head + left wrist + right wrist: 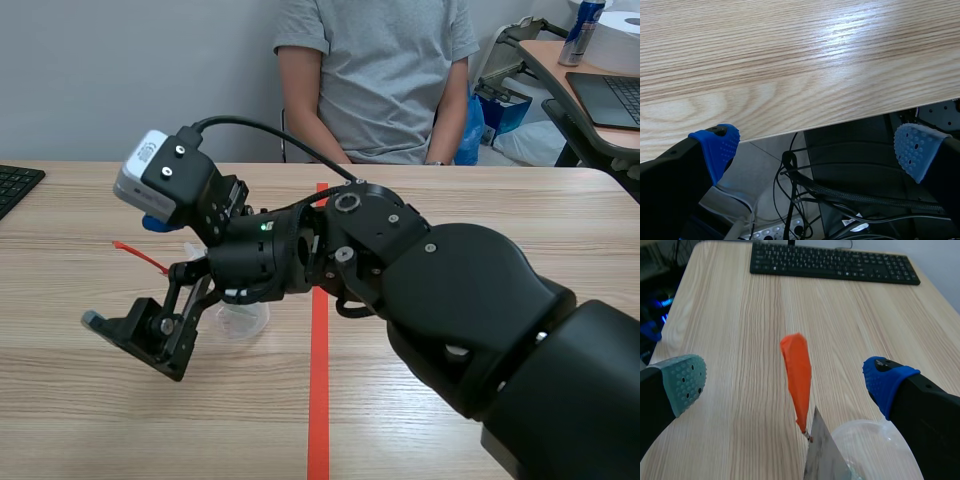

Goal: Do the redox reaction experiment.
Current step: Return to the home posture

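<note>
— Closest is your right gripper (786,384): what have its fingers got?

— Nothing. They're spread wide, and the orange strip (797,371) stands up between them, touching neither pad. It seems joined to a grey metal piece (822,460) leaning in the clear cup (879,441), which sits on the table (735,315) just beside my blue-padded finger.

— And your left gripper (816,146)?

— Wide open too, empty, hanging past the table's edge.

— How would you take that strip?

— I'd centre on it, close softly and lift straight, keeping off the cup's rim so it doesn't tip.
</note>
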Robot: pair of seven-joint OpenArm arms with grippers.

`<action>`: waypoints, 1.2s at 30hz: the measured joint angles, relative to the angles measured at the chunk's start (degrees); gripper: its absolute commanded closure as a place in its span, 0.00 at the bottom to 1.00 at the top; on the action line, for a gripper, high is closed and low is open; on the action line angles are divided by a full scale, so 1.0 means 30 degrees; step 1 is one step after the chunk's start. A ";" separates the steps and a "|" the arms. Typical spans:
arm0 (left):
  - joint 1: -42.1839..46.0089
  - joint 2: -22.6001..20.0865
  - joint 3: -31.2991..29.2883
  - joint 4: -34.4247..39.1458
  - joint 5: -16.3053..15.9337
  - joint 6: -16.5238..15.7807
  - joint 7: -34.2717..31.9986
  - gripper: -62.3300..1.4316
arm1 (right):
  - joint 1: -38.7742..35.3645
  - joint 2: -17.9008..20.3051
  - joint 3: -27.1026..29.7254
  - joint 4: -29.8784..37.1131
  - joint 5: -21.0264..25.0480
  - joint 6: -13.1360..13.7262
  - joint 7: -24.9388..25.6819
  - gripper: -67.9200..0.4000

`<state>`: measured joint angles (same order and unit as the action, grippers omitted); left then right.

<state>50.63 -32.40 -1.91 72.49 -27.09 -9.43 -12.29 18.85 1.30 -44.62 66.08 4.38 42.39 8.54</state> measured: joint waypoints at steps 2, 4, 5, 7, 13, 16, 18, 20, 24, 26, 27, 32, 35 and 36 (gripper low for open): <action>0.0000 0.0000 0.0000 0.0000 0.0000 0.0000 0.0000 0.00 | 0.0000 0.0131 0.0007 0.0627 0.0809 -0.0036 0.0000 0.04; 0.0000 0.0000 0.0000 0.0000 0.0000 0.0000 0.0000 0.00 | -0.0022 0.0430 0.0015 0.1851 0.1355 -0.0029 -0.0015 0.04; 0.0000 0.0000 0.0000 0.0000 0.0000 0.0000 0.0000 0.00 | -0.0102 0.0656 0.0087 0.2630 0.1530 -0.0036 -0.0015 0.04; 0.0000 0.0000 0.0000 0.0000 -0.0007 0.0000 0.0000 0.00 | -0.0437 0.1151 0.0408 0.4299 0.1727 -0.0036 -0.0306 0.04; 0.0000 0.0000 0.0000 0.0000 0.0000 0.0000 -0.0189 0.00 | -0.2958 0.3155 0.2069 0.8342 0.1800 -0.0838 -0.1566 0.04; 0.0000 -0.0080 0.0000 0.0153 0.0138 0.0000 -0.0889 0.00 | -0.4590 0.4452 0.3279 0.9690 0.3024 -0.1370 -0.1749 0.04; 0.0007 -0.0401 0.0007 0.0780 0.0233 0.0000 -0.0845 0.00 | -0.5632 0.5348 0.4335 1.0513 0.3810 -0.1865 -0.1887 0.04; 0.0007 -0.0947 0.0007 0.1676 0.0219 0.0000 -0.0816 0.00 | -0.6645 0.6251 0.5537 1.1234 0.4823 -0.2229 -0.2062 0.04; 0.0058 -0.2251 -0.0022 0.3679 0.0211 0.0000 -0.0503 0.00 | -0.8816 0.8080 0.8189 1.2735 0.6499 -0.3016 -0.2674 0.04; 0.0095 -0.2433 -0.0342 0.4677 0.0226 -0.0066 0.0437 0.00 | -1.0032 0.8925 0.9493 1.3457 0.7162 -0.3432 -0.2667 0.04; 0.0117 -0.2426 -0.0627 0.5195 0.0219 -0.0058 0.0699 0.00 | -1.0761 0.9362 1.0171 1.3894 0.7453 -0.3453 -0.2696 0.04; 0.0109 -0.2368 -0.2069 0.7526 0.0226 -0.0058 0.2120 0.00 | -1.4338 1.0520 1.2976 1.5875 0.8648 -0.4138 -0.3024 0.04; 0.0117 -0.2317 -0.2681 0.8823 0.0226 -0.0066 0.2907 0.00 | -1.6597 1.0732 1.4579 1.6954 0.8786 -0.4350 -0.3024 0.04; 0.0117 -0.2251 -0.2892 0.9231 0.0226 -0.0073 0.3140 0.00 | -1.7369 1.0797 1.5038 1.7282 0.8918 -0.4350 -0.3016 0.04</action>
<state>50.98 -39.16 -10.59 100.18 -26.41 -9.65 -2.87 -33.26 33.69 0.49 117.93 31.14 29.34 -0.51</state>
